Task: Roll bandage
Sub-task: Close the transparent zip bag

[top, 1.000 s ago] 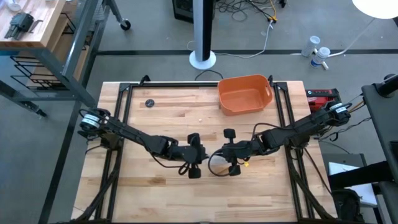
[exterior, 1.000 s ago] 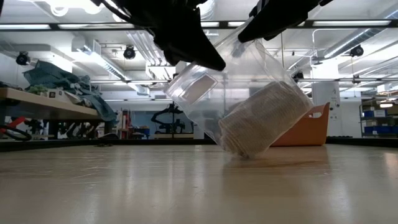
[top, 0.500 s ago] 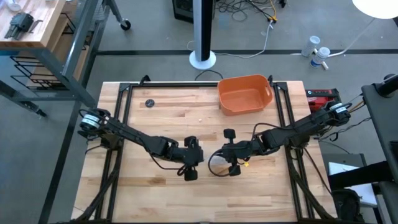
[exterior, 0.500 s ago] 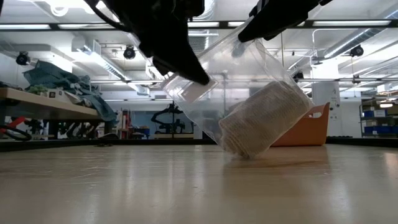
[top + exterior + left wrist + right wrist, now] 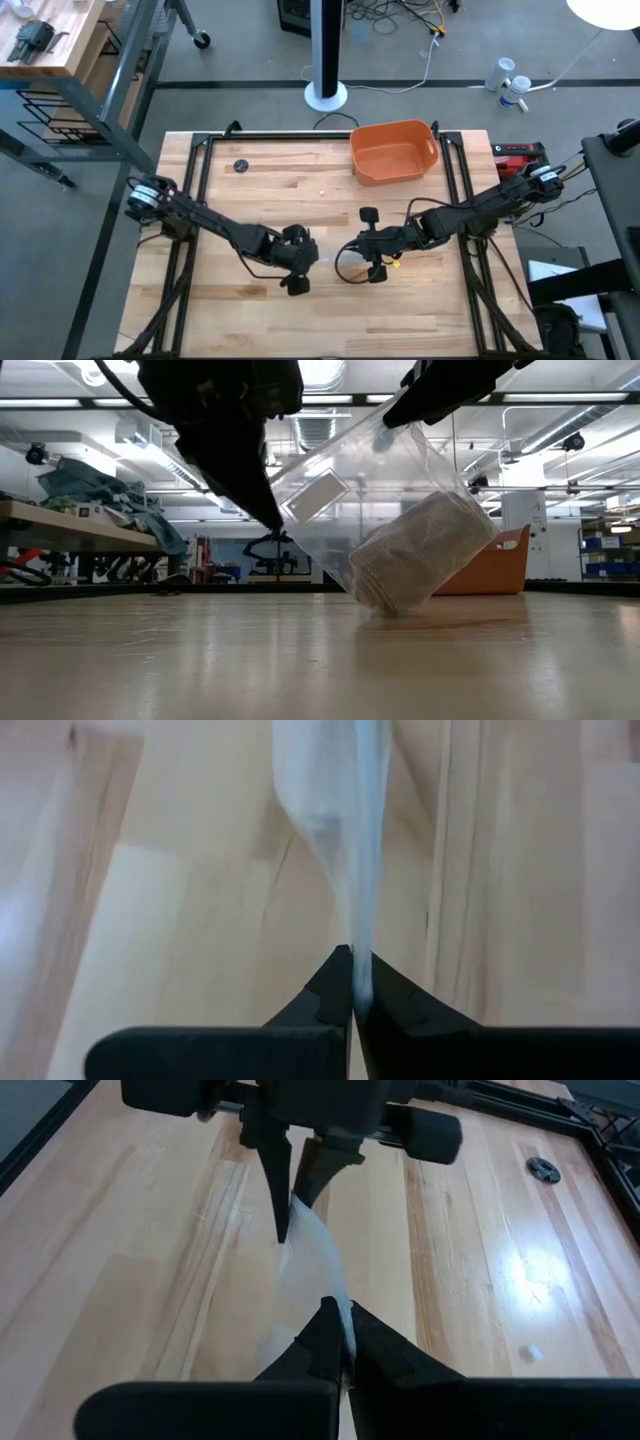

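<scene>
The left claw [image 5: 297,262], now clamped on the clear wrapper [image 5: 345,490], has drawn away from the right claw [image 5: 368,247], pinched on its other end, stretching it, likely to free the bandage [image 5: 420,550] hanging inside between them, touching the bench [image 5: 320,660].

At the low view's top edge both dark arms are cut off. The off-white gauze bandage roll [image 5: 420,555] (inside the clear plastic wrapper [image 5: 372,490]) is too small to find from above.
</scene>
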Controlling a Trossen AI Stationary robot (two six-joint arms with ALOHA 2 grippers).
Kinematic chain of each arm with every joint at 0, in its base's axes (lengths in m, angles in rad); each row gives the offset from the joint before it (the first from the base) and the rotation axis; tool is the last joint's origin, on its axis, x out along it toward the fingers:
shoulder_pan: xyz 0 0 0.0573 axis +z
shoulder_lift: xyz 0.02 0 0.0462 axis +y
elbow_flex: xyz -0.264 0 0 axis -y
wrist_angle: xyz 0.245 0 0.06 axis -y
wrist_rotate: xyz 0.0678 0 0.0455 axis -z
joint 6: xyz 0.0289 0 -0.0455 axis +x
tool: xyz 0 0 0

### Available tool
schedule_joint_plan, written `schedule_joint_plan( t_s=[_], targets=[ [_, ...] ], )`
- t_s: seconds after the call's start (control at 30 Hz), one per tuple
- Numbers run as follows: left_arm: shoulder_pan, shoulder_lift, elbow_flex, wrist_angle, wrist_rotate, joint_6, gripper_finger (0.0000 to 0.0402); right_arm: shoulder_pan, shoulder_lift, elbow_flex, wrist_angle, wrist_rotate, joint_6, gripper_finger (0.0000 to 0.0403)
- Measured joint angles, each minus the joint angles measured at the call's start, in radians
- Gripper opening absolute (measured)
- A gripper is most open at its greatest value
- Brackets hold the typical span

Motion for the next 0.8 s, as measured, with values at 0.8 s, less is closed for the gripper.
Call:
schedule_joint_plan(
  t_s=[0.8],
  targets=[
    [-0.073, -0.169, 0.0, 0.31, -0.498, 0.222, 0.0009, 0.0, 0.0, -0.001, 0.008, 0.0, 0.0, 0.0]
  ],
)
